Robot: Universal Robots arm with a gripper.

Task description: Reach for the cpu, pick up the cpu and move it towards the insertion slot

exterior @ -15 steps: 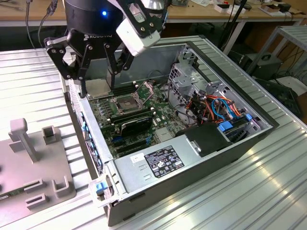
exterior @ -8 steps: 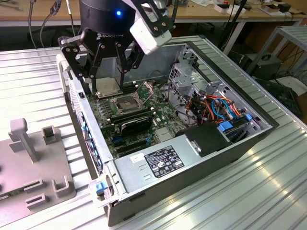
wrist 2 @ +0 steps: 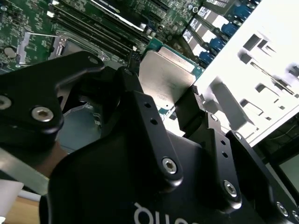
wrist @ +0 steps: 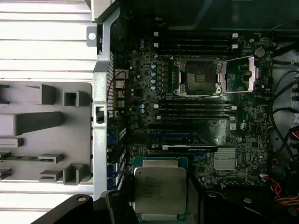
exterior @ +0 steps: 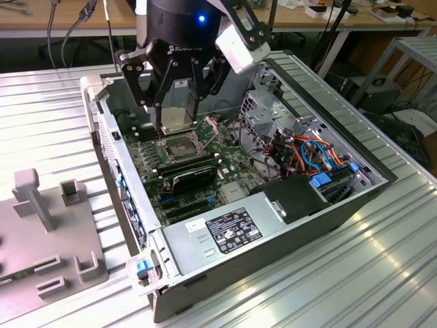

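While above slot; pincer-held cpu

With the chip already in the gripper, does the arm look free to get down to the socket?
Probably yes. The gripper holds the chip just above the socket, whose bracket is swung open beside it, leaving the dark centre bare. Nothing visible blocks the way.

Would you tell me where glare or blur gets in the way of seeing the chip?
In the second wrist view the bright background beside the chip is washed out; in the first wrist view its face is evenly lit; in the exterior view the gripper holds it, slightly blurred.
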